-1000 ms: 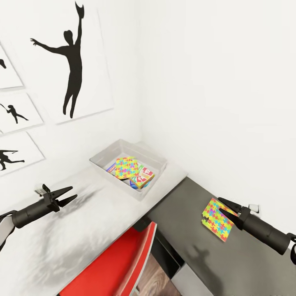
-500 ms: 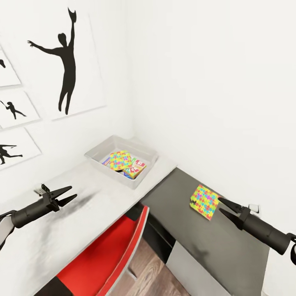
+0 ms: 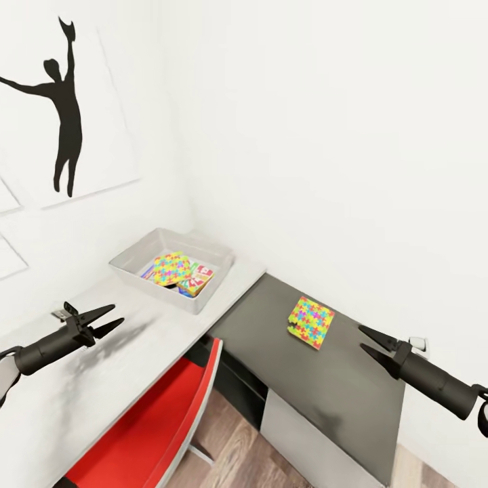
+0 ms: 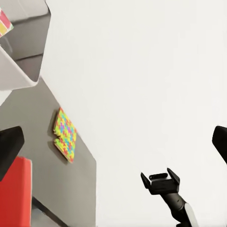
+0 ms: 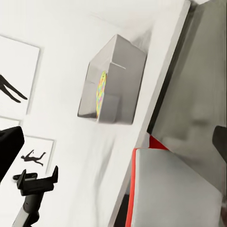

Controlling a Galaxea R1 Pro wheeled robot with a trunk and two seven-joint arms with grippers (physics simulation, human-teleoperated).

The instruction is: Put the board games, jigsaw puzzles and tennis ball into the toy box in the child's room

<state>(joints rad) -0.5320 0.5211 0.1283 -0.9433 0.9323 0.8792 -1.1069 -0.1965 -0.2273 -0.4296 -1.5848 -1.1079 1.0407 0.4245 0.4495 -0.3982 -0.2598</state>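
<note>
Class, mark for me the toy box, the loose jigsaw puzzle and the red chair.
toy box (image 3: 129, 270), head view, its near grey wall.
jigsaw puzzle (image 3: 311, 322), head view, middle of its coloured top face.
red chair (image 3: 146, 434), head view, its seat.

A red chair (image 3: 159, 420) is tucked under the white table (image 3: 135, 352) — wooden floor (image 3: 237, 454) below it. A black dancer silhouette poster (image 3: 64, 108) hangs on the white wall.
</note>
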